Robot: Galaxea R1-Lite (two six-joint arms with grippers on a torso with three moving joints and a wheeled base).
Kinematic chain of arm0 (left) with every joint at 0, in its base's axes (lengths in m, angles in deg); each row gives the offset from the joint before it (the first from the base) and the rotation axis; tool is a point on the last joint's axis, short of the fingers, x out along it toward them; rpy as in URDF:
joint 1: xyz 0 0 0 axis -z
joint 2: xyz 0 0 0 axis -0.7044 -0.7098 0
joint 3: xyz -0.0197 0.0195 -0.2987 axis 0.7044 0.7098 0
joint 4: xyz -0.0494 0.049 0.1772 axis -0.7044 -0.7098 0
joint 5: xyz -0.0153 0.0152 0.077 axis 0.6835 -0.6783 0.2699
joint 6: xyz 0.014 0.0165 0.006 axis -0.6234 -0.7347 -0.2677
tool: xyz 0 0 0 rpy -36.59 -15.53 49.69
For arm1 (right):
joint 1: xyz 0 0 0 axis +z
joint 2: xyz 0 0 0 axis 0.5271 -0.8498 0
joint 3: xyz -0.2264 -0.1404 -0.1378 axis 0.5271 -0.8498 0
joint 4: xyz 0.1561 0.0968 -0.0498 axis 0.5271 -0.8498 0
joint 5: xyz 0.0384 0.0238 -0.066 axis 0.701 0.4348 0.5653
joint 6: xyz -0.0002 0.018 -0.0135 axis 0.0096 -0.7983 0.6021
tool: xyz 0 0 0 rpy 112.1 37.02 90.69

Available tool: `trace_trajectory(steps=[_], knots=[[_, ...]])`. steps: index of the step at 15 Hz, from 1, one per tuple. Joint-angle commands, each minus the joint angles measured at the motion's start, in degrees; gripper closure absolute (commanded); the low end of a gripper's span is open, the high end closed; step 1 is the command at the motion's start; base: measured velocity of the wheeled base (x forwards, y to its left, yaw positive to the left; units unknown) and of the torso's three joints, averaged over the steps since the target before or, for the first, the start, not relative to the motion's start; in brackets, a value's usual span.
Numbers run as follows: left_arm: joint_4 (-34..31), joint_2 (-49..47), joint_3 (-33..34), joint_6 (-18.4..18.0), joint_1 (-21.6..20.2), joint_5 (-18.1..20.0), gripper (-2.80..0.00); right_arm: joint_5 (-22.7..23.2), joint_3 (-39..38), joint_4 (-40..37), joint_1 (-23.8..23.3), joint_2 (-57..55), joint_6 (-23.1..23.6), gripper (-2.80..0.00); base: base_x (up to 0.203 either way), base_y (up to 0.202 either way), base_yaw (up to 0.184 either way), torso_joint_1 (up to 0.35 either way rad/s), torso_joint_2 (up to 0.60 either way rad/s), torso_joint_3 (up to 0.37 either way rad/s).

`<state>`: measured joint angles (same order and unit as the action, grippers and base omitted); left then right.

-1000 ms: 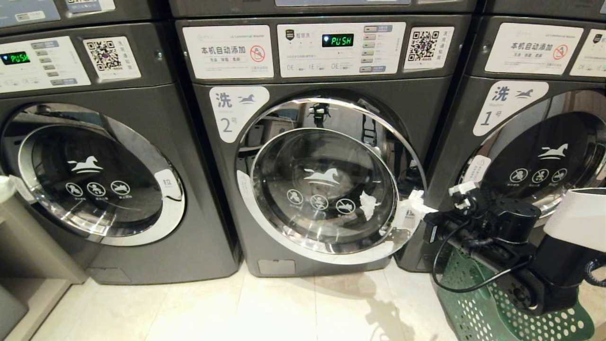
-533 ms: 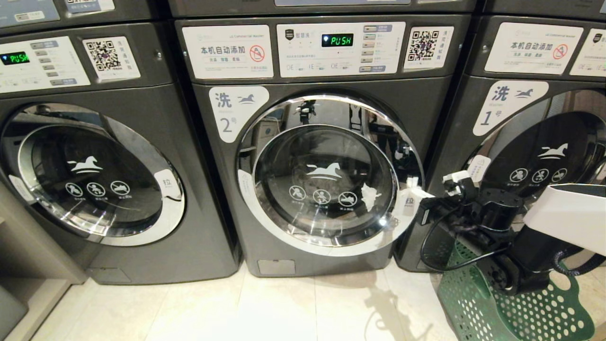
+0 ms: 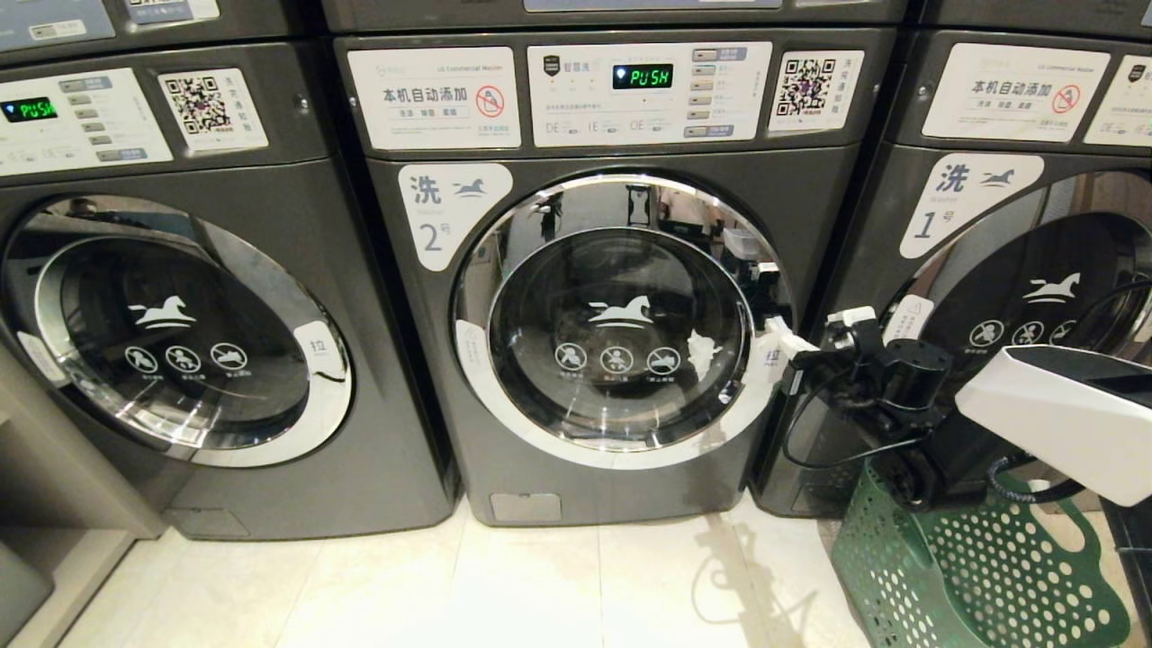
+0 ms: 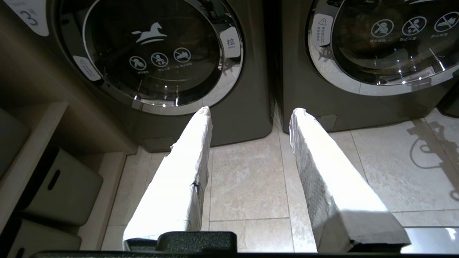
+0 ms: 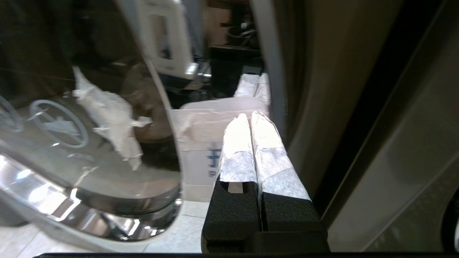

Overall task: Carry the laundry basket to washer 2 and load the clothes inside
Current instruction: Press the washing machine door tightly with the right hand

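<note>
Door-work on washer 2 (image 3: 621, 297) is the step in hand: the right gripper (image 3: 785, 344), its taped fingers (image 5: 251, 139) pressed together with nothing between them, sits at the latch edge of the round chrome-rimmed door (image 3: 621, 319), right against the white pull tab there. In the head view the door lies nearly flush with the front of washer 2, so I judge it pushed to or about to latch; whether it has caught cannot be told. The laundry basket (image 3: 972, 567) stands on the floor just to the right of washer 2, in front of the neighbouring machine, partly under the right arm; no clothes can be made out in the part of it that shows. The left gripper (image 4: 251, 114) hangs low to the left of washer 2, its fingers spread about halfway and empty, facing the floor tiles (image 4: 247, 179) before the machines. The next move, as I read it, calls for a firm press at the latch edge until the door seats, then a clean withdrawal without snagging the tab.
</note>
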<state>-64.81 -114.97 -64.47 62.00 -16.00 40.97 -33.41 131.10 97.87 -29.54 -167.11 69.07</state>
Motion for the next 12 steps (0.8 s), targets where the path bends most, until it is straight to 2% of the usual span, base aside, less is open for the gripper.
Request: trace_trajectory(steps=[1, 4, 9, 11, 12], knots=[[-0.34, 2.19, -1.24, -1.39, -3.91, 1.97, 0.0, 0.11, 5.21, -0.65, -1.04, -3.28, 0.1, 0.0, 0.0, 0.0, 0.0, 0.0, 0.0, 0.0], [-0.99, 4.14, -2.43, -2.3, -13.89, 9.95, 0.0, 1.07, 12.42, -1.74, -1.78, -7.02, -0.07, 0.0, 0.0, 0.0, 0.0, 0.0, 0.0, 0.0], [-8.34, 8.55, -4.72, -2.43, -31.61, 28.22, 0.0, 5.11, 16.38, -1.78, -1.39, -10.13, -0.19, 0.0, 0.0, 0.0, 0.0, 0.0, 0.0, 0.0], [-10.76, 13.06, -1.62, -2.31, -36.45, 37.59, 0.0, 6.3, 19.84, -1.95, -1.39, -12.06, -0.22, 0.0, 0.0, 0.0, 0.0, 0.0, 0.0, 0.0], [-11.41, 14.08, 0.89, -2.13, -37.35, 40.88, 0.0, 7.14, 21.62, -2.34, -1.39, -12.96, -0.22, 0.0, 0.0, 0.0, 0.0, 0.0, 0.0, 0.0]])
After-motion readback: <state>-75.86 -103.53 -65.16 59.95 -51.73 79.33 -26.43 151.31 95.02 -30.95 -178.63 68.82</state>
